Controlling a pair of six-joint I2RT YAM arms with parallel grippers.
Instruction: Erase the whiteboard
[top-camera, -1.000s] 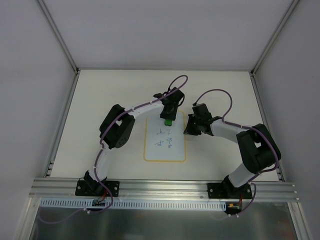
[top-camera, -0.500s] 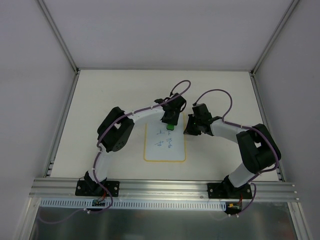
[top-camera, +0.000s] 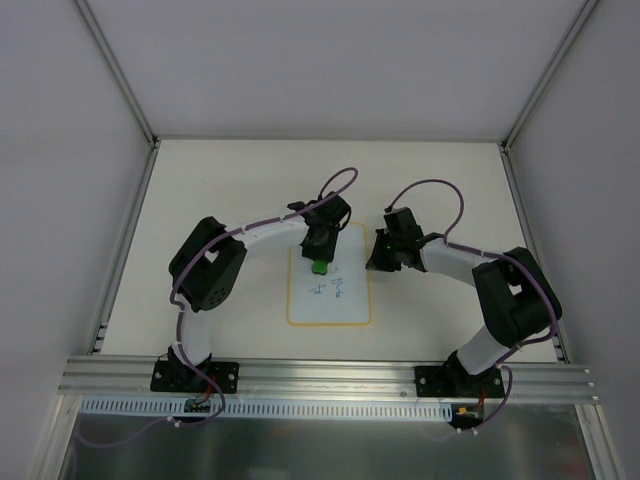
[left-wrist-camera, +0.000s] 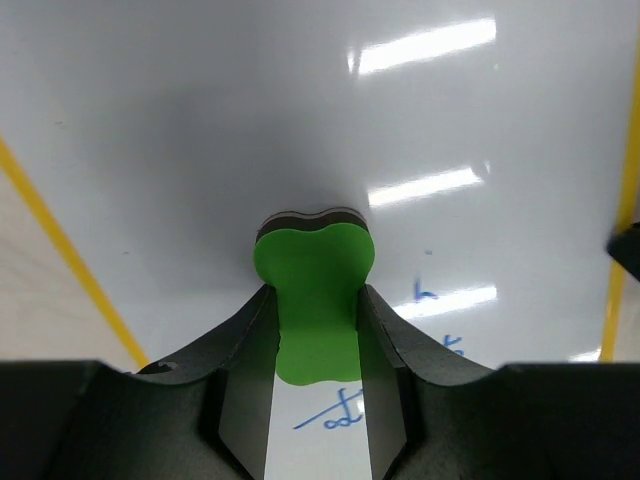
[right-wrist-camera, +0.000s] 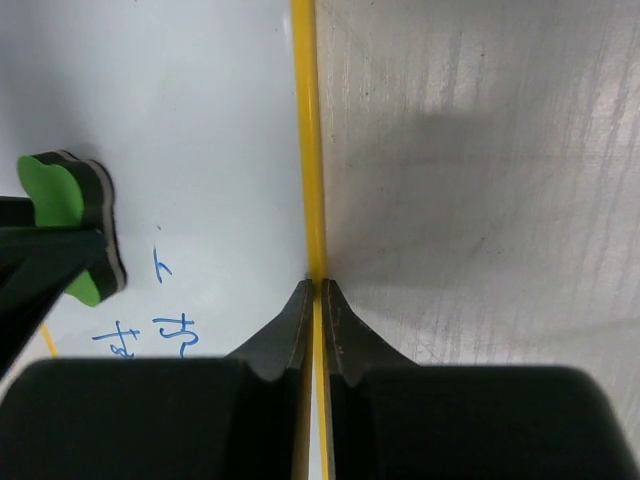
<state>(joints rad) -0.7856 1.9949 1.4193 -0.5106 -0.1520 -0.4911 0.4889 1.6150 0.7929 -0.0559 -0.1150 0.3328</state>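
The whiteboard (top-camera: 345, 305) lies flat in the middle of the table, white with a yellow rim and blue marks. My left gripper (top-camera: 318, 262) is shut on the green eraser (top-camera: 318, 267) and presses it on the board's upper left part. In the left wrist view the eraser (left-wrist-camera: 314, 300) sits between the fingers (left-wrist-camera: 240, 370), with blue marks (left-wrist-camera: 340, 415) below it. My right gripper (top-camera: 374, 262) is shut on the board's right yellow rim (right-wrist-camera: 307, 150), fingertips (right-wrist-camera: 297, 320) pinching it. The right wrist view also shows the eraser (right-wrist-camera: 68, 215) and blue marks (right-wrist-camera: 160, 330).
Grey walls with metal posts enclose the cream table (top-camera: 220, 180). An aluminium rail (top-camera: 330, 375) runs along the near edge, holding both arm bases. Purple cables loop above both wrists.
My left gripper has dragged the eraser down and left across the board's top. Some of the upper blue marks are gone. The right gripper has stayed on the rim.
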